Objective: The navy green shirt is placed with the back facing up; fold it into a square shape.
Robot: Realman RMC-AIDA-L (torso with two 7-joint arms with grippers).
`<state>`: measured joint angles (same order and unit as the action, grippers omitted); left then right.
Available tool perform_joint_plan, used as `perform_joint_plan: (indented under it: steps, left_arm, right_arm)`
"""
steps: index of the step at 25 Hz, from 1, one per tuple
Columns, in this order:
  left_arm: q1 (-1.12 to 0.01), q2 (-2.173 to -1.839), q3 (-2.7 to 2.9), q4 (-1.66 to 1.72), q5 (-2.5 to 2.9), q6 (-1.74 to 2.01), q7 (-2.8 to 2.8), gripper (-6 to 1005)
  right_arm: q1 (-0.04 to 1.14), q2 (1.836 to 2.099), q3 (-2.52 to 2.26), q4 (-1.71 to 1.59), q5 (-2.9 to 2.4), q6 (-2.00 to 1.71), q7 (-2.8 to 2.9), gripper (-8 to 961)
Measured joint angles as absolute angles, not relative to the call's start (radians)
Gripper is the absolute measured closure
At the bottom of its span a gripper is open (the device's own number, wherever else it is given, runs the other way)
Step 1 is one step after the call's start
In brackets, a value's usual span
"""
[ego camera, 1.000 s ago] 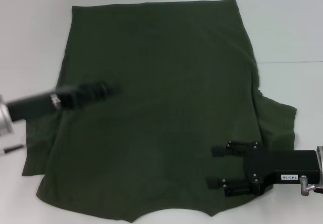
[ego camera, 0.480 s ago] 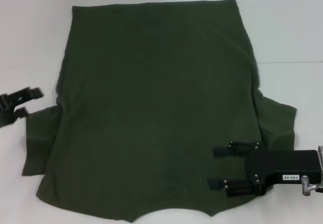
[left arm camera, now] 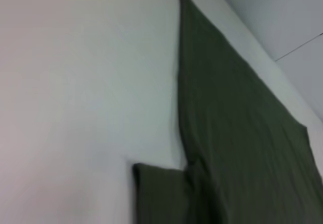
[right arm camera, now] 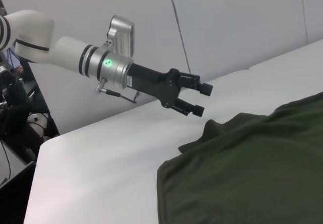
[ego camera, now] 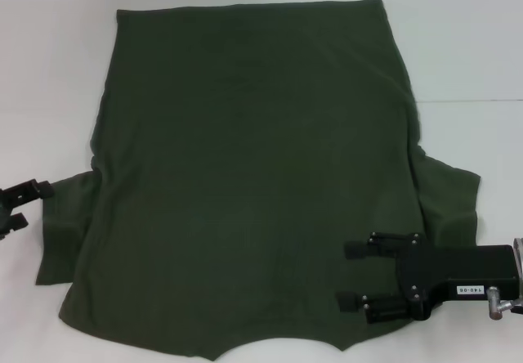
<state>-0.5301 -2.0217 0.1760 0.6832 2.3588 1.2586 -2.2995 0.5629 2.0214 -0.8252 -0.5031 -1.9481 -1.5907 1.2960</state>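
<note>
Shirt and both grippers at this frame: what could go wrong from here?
1. The left gripper, open, sits just off the left sleeve; closing there may pinch only one layer, or miss the edge.
2. The right gripper hangs open over the navy green shirt body, not the right sleeve; descending here could bunch the fabric.
3. That sleeve looks rumpled, so the fold may come out uneven.

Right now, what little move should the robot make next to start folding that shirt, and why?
Probably lower the left hand onto the shirt's left sleeve and pinch it. The shirt lies flat and unfolded, and that open hand hovers just beside the sleeve. The right hand, also open, hovers over the shirt's near right corner.
</note>
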Motion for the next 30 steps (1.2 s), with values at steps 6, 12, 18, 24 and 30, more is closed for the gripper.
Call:
perform_joint_plan:
  steps: [6, 12, 18, 24, 30]
  left_arm:
    - [-0.541, -2.021, 0.186, 0.64, 2.37, 1.221, -2.254, 113]
    - [-0.556, -2.015, 0.194, 0.604, 2.392, 1.178, -2.224, 113]
    - [-0.561, -2.015, 0.216, 0.593, 2.4, 1.153, -2.223, 122]
    - [-0.581, -2.014, 0.258, 0.568, 2.405, 1.16, -2.223, 139]
    - [-0.596, -2.009, 0.275, 0.563, 2.409, 1.172, -2.225, 156]
  right_arm:
    - [0.563, 2.021, -0.825, -0.503, -1.958, -1.591, 1.296, 40]
    - [0.563, 2.022, -0.825, -0.503, -1.959, -1.591, 1.3, 40]
    - [0.563, 2.021, -0.825, -0.503, -1.959, -1.591, 1.301, 40]
    - [0.563, 2.021, -0.825, -0.504, -1.959, -1.591, 1.302, 40]
    - [0.563, 2.019, -0.825, -0.507, -1.959, -1.59, 1.304, 41]
